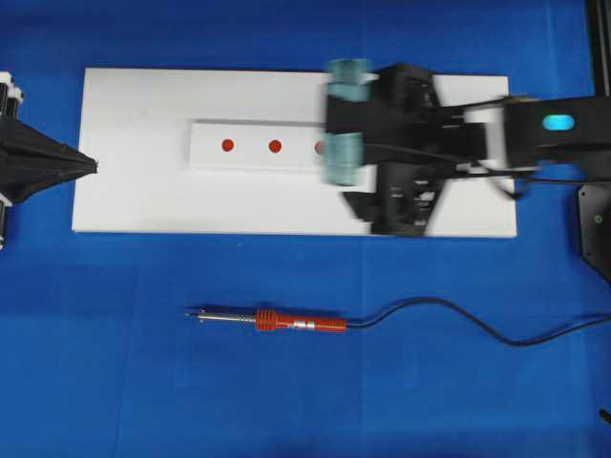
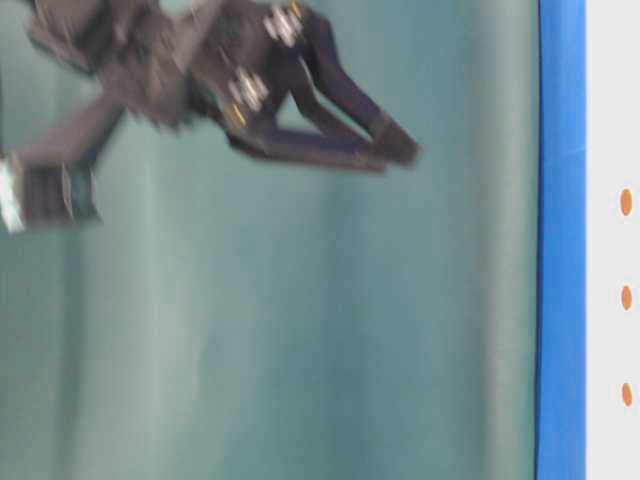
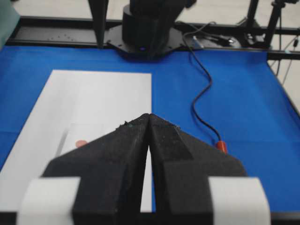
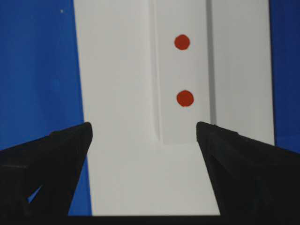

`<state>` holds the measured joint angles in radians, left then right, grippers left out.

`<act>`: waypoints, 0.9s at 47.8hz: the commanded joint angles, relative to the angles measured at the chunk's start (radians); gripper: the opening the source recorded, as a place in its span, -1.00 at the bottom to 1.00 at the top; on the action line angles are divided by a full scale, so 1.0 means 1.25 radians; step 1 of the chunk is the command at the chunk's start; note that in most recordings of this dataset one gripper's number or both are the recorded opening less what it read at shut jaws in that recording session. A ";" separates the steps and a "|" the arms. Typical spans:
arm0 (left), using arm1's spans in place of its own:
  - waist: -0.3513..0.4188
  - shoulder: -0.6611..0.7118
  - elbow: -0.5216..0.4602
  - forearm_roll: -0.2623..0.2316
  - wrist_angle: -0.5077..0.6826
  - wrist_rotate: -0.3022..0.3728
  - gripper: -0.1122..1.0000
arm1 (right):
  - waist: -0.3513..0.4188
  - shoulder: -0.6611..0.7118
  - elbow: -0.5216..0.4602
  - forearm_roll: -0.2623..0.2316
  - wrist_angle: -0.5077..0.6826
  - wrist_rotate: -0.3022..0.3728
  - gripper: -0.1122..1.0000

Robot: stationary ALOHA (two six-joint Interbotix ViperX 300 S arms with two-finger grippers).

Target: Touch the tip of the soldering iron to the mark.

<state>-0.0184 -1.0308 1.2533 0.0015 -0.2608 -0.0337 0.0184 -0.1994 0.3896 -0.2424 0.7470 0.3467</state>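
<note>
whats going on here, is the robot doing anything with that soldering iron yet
Not yet. The soldering iron lies untouched on the blue cloth, its tip pointing left. The right claw hangs wide open and empty above the white board, over the strip with the red marks. The left claw sits shut at the board's left edge.

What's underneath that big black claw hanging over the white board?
Under the open right gripper lie the white board and the end of a raised strip with red dots. It half covers one dot; anything further beneath is hidden.
</note>
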 commanded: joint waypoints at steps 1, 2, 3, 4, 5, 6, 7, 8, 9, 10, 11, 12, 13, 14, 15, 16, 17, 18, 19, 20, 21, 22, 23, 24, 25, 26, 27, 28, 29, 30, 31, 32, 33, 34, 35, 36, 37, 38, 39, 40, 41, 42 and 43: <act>0.000 0.001 -0.007 0.000 -0.004 0.000 -0.80 | 0.000 -0.099 0.056 -0.004 -0.042 0.002 0.76; 0.000 -0.001 -0.007 0.000 -0.004 0.000 -0.80 | -0.001 -0.119 0.072 -0.004 -0.052 0.002 0.76; 0.000 -0.001 -0.009 0.000 -0.004 0.000 -0.80 | 0.000 -0.137 0.088 -0.004 -0.060 0.002 0.76; 0.000 -0.002 -0.007 0.000 -0.004 0.000 -0.80 | 0.000 -0.156 0.104 -0.004 -0.067 0.002 0.76; 0.000 -0.004 -0.009 0.000 -0.004 0.000 -0.80 | -0.001 -0.175 0.119 -0.004 -0.075 0.002 0.76; 0.000 -0.005 -0.007 0.000 -0.004 0.000 -0.80 | 0.000 -0.195 0.134 -0.004 -0.082 0.002 0.76; -0.001 -0.006 -0.009 0.000 -0.004 0.001 -0.80 | 0.000 -0.215 0.147 -0.004 -0.088 0.002 0.76; 0.000 -0.007 -0.009 0.000 -0.004 0.001 -0.80 | -0.001 -0.248 0.168 -0.004 -0.098 0.002 0.76; 0.000 -0.007 -0.009 0.001 -0.004 0.001 -0.80 | 0.000 -0.269 0.183 -0.004 -0.103 0.002 0.76; 0.000 -0.007 -0.009 0.000 -0.004 0.001 -0.80 | 0.000 -0.290 0.195 -0.004 -0.108 0.002 0.76; 0.000 -0.009 -0.009 0.000 -0.004 0.002 -0.80 | 0.000 -0.310 0.207 -0.004 -0.113 0.002 0.76; 0.000 -0.009 -0.009 0.000 -0.004 0.002 -0.80 | -0.001 -0.331 0.220 -0.004 -0.117 0.002 0.76; -0.001 -0.009 -0.009 0.000 -0.004 0.002 -0.80 | -0.001 -0.351 0.232 -0.004 -0.121 0.002 0.76; 0.000 -0.009 -0.009 0.000 -0.004 0.002 -0.80 | -0.001 -0.371 0.244 -0.004 -0.126 0.002 0.76; 0.000 -0.009 -0.009 0.000 -0.004 0.002 -0.80 | -0.001 -0.389 0.256 -0.004 -0.130 0.002 0.76; 0.000 -0.009 -0.009 0.000 -0.004 0.002 -0.80 | 0.000 -0.407 0.269 -0.004 -0.135 0.002 0.76; 0.000 -0.009 -0.009 0.001 -0.004 0.002 -0.80 | 0.000 -0.426 0.281 -0.004 -0.140 0.002 0.76; 0.000 -0.009 -0.009 0.000 -0.004 0.002 -0.80 | -0.001 -0.444 0.293 -0.004 -0.144 0.002 0.76; 0.000 -0.009 -0.009 0.000 -0.004 0.002 -0.80 | -0.001 -0.463 0.304 -0.004 -0.148 0.002 0.76; 0.000 -0.010 -0.009 0.000 -0.004 0.002 -0.80 | -0.001 -0.486 0.323 -0.005 -0.157 0.002 0.76; 0.000 -0.009 -0.009 0.000 -0.004 0.002 -0.80 | 0.000 -0.501 0.335 -0.005 -0.163 0.002 0.76; 0.000 -0.009 -0.007 0.000 -0.004 0.001 -0.80 | -0.001 -0.514 0.347 -0.005 -0.171 0.002 0.76; 0.000 -0.009 -0.009 0.000 -0.004 0.002 -0.80 | -0.001 -0.529 0.361 -0.005 -0.179 0.002 0.76; 0.000 -0.009 -0.009 0.001 -0.004 0.002 -0.80 | -0.001 -0.542 0.374 -0.005 -0.187 0.002 0.76; 0.000 -0.010 -0.009 0.000 -0.005 0.002 -0.80 | -0.001 -0.556 0.388 -0.005 -0.195 0.002 0.76; 0.000 -0.009 -0.009 0.000 -0.005 0.001 -0.80 | -0.001 -0.568 0.400 -0.005 -0.204 0.002 0.76; 0.000 -0.009 -0.009 0.001 -0.005 0.001 -0.80 | 0.000 -0.580 0.412 -0.004 -0.214 0.002 0.76; 0.000 -0.010 -0.009 0.001 -0.006 0.001 -0.80 | -0.001 -0.599 0.431 -0.005 -0.227 0.002 0.76; 0.000 -0.010 -0.009 0.000 -0.006 0.001 -0.80 | -0.001 -0.609 0.444 -0.005 -0.234 0.002 0.76; 0.000 -0.009 -0.009 0.000 -0.007 0.001 -0.80 | -0.001 -0.619 0.455 -0.004 -0.243 0.002 0.76; 0.000 -0.010 -0.007 0.000 -0.007 0.001 -0.80 | -0.001 -0.630 0.468 -0.005 -0.252 0.002 0.76; 0.000 -0.010 -0.009 0.000 -0.009 0.001 -0.80 | -0.001 -0.638 0.480 -0.005 -0.258 0.002 0.75; 0.000 -0.010 -0.009 0.001 -0.009 0.001 -0.80 | -0.001 -0.647 0.491 -0.005 -0.265 0.002 0.75; 0.000 -0.010 -0.009 0.000 -0.009 0.001 -0.80 | -0.001 -0.655 0.501 -0.005 -0.272 0.002 0.75; 0.000 -0.010 -0.009 0.000 -0.009 0.001 -0.80 | -0.001 -0.663 0.512 -0.005 -0.280 0.002 0.75; 0.000 -0.010 -0.009 0.000 -0.010 0.001 -0.80 | -0.001 -0.670 0.523 -0.005 -0.286 0.002 0.74; 0.000 -0.010 -0.009 0.000 -0.010 0.001 -0.80 | -0.001 -0.677 0.531 -0.004 -0.292 0.002 0.74; 0.000 -0.010 -0.009 0.000 -0.010 0.001 -0.80 | -0.002 -0.687 0.545 -0.004 -0.302 0.002 0.74; 0.000 -0.010 -0.009 0.000 -0.010 0.001 -0.80 | -0.001 -0.693 0.553 -0.002 -0.308 0.002 0.74; 0.000 -0.010 -0.009 0.000 -0.010 0.001 -0.80 | -0.001 -0.699 0.560 -0.002 -0.315 0.002 0.74; 0.000 -0.010 -0.009 0.000 -0.010 0.001 -0.80 | -0.001 -0.704 0.568 -0.002 -0.322 0.002 0.74; 0.000 -0.010 -0.009 0.000 -0.010 0.000 -0.80 | -0.001 -0.711 0.574 -0.001 -0.329 0.002 0.74; 0.000 -0.010 -0.009 0.000 -0.010 0.000 -0.80 | -0.001 -0.715 0.580 -0.002 -0.336 0.002 0.74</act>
<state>-0.0184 -1.0462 1.2533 0.0015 -0.2608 -0.0322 0.0184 -1.0753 1.1029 -0.2439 0.3651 0.3482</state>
